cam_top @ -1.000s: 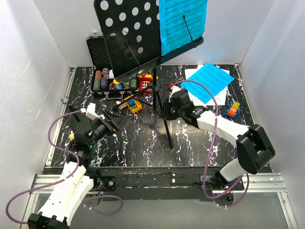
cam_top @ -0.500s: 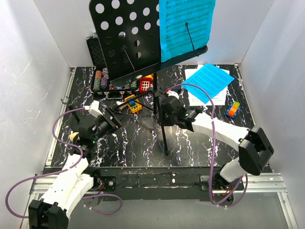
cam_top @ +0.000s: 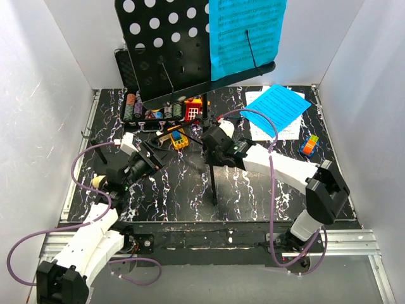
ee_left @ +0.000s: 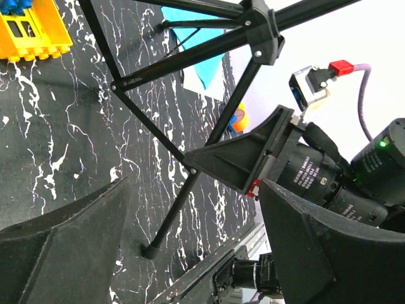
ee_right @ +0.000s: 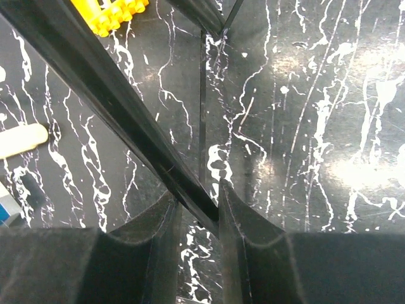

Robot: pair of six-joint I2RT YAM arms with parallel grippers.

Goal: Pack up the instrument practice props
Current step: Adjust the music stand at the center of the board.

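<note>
The black music stand (cam_top: pixel 169 50) stands mid-table, its hole-punched desk tilted and a blue sheet-music page (cam_top: pixel 247 31) clipped on it. A second blue page (cam_top: pixel 276 107) lies flat at the back right. My right gripper (cam_top: pixel 212 147) is shut on one of the stand's tripod legs, below the hub; in the right wrist view the black tube (ee_right: pixel 120 107) runs slantwise between the fingers of that gripper (ee_right: pixel 196 202). My left gripper (cam_top: pixel 152 158) is open to the left of the legs. In its view one tripod leg (ee_left: pixel 171 215) shows in the gap of the gripper (ee_left: pixel 193 190), untouched. Microphone and mic stand are not visible.
A black case of poker chips (cam_top: pixel 136 104) sits at the back left behind the stand. Coloured toy blocks (cam_top: pixel 179 138) lie just left of the pole, and a small cube (cam_top: pixel 309 145) at the right. White walls close in on both sides.
The right gripper has carried the music stand leftward, desk and pole shifting with it. The left gripper has barely moved.
</note>
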